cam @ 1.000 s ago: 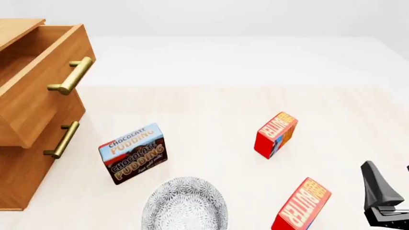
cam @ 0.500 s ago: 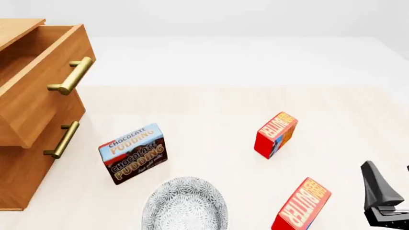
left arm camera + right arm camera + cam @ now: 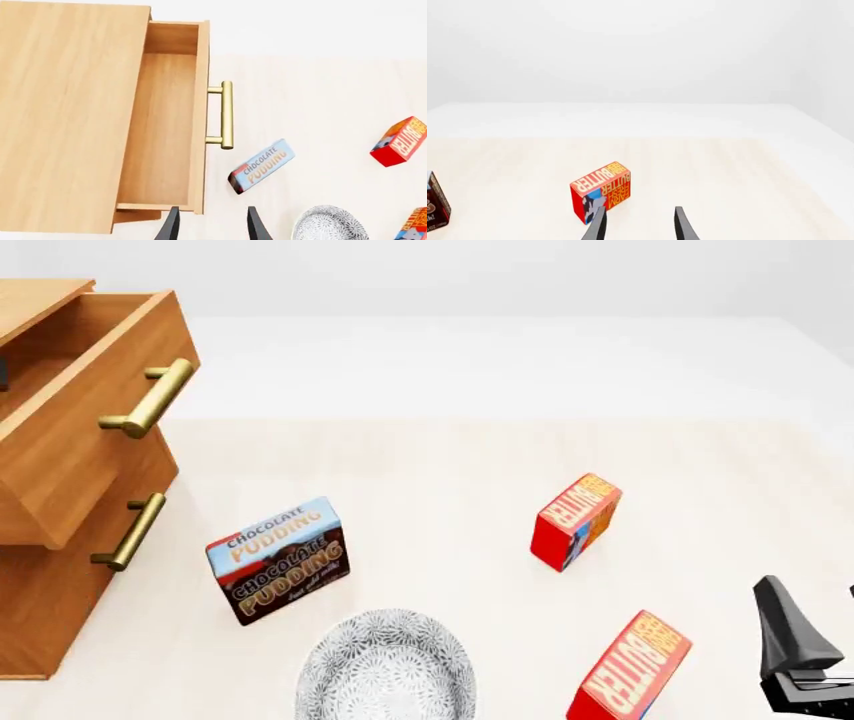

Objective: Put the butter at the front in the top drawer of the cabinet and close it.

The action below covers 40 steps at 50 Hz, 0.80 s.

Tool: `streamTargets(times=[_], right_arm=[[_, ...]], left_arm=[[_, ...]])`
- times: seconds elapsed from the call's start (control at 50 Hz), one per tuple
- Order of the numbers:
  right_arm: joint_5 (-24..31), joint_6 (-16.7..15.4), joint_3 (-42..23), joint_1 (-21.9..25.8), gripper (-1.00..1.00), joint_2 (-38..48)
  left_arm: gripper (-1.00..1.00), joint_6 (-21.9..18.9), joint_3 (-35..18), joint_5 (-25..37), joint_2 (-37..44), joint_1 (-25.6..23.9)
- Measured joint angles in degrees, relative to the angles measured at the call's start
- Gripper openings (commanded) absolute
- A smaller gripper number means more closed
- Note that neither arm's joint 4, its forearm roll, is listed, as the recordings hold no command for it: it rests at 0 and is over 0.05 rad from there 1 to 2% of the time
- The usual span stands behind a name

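The front butter (image 3: 630,668) stands tilted near the table's front edge, right of the bowl; it also shows in the left wrist view (image 3: 413,227). Its twin (image 3: 577,522) stands farther back. My right gripper (image 3: 811,612) is open and empty, to the right of the front butter and apart from it. In the right wrist view a butter carton (image 3: 600,197) stands beyond its left finger, apparently the far one. The cabinet (image 3: 40,580) stands at the left with its top drawer (image 3: 80,430) pulled open and empty (image 3: 163,130). My left gripper (image 3: 212,230) is open above the drawer's front.
A chocolate pudding box (image 3: 278,560) stands between the cabinet and the butters. A grey patterned bowl (image 3: 387,665) sits at the front, left of the front butter. The lower drawer's brass handle (image 3: 131,532) sticks out below the open drawer.
A small dark part has appeared at the front view's left edge beside the open drawer. The boxes, the bowl and the right gripper have not moved.
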<state>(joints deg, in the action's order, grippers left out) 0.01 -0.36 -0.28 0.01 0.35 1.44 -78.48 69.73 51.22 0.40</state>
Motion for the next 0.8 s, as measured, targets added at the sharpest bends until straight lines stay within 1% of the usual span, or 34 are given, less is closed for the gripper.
streamTargets(times=[0.18, 0.8], right_arm=[[0.00, 0.00, 0.00, 0.00, 1.00, 0.00], [0.00, 0.00, 0.00, 0.00, 1.00, 0.00]], left_arm=[[1.00, -0.33, -0.43, -0.62, 2.58, 0.66], [1.00, -0.04, 2.02, -5.05, 8.35, 2.49]])
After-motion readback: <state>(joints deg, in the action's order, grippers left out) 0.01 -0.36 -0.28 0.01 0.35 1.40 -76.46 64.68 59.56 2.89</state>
